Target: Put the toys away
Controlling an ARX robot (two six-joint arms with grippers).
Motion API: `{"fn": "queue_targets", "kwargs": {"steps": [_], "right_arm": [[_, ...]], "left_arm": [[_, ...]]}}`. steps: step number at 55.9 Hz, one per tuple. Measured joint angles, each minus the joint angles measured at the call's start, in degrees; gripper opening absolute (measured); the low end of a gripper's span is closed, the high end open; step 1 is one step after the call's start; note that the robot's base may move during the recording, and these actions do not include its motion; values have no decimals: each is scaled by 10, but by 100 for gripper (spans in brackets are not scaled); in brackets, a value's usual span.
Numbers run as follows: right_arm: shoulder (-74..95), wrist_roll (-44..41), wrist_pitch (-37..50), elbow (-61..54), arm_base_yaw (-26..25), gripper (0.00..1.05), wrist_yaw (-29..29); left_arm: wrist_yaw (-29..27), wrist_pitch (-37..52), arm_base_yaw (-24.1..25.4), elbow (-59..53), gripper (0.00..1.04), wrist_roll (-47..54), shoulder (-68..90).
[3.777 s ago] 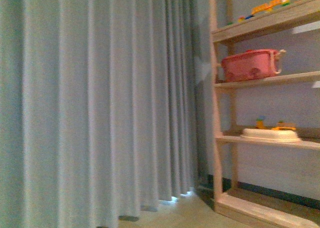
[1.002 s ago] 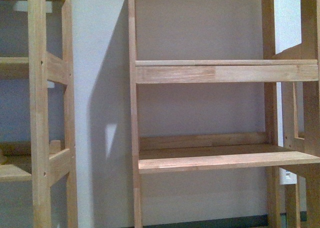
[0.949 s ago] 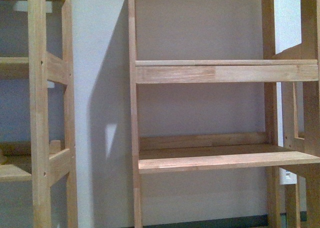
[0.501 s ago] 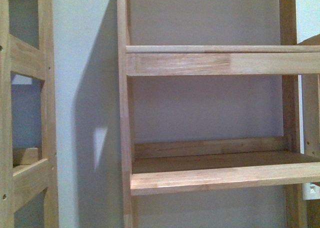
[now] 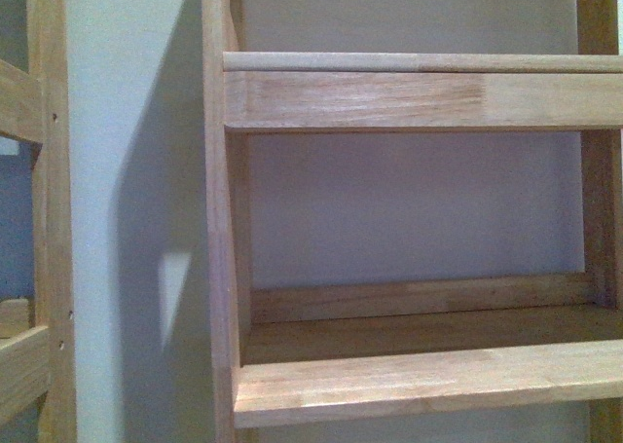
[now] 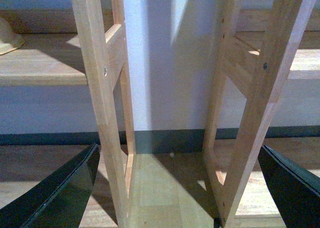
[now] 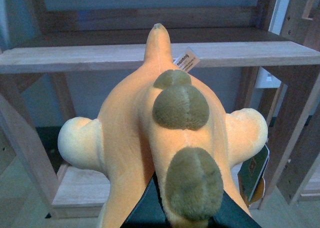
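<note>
by wooden shelf (image 7: 150, 55), plush animal (image 7: 145, 133) clamped within right gripper (image 7: 190, 214).

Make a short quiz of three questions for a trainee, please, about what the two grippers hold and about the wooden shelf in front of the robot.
1. True or false: the left gripper holds the orange plush toy with olive-green back patches.
2. In the front view, the visible part of the lower light wooden shelf board is: A) bare; B) loaded with a pink basket; C) hidden by a curtain.
3. Fill in: the toy is clamped in the ____ gripper.

Key
1. False: its jaws stand open and empty.
2. A.
3. Right: the right gripper is shut on the toy.
</note>
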Motion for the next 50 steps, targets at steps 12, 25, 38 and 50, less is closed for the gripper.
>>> {"fn": "queue_targets", "kwargs": {"steps": [12,25,38,50], "right_arm": [[1,42,14,0,31,6,90],[29,62,37,4,70,6,181],[112,9,82,98,147,6,268],[201,-70,134,231,226,6,330]], "left_arm": [[0,0,0,0,98,0,0],[0,0,0,0,98,0,0],[0,0,0,0,98,0,0],[0,0,0,0,98,0,0]]}}
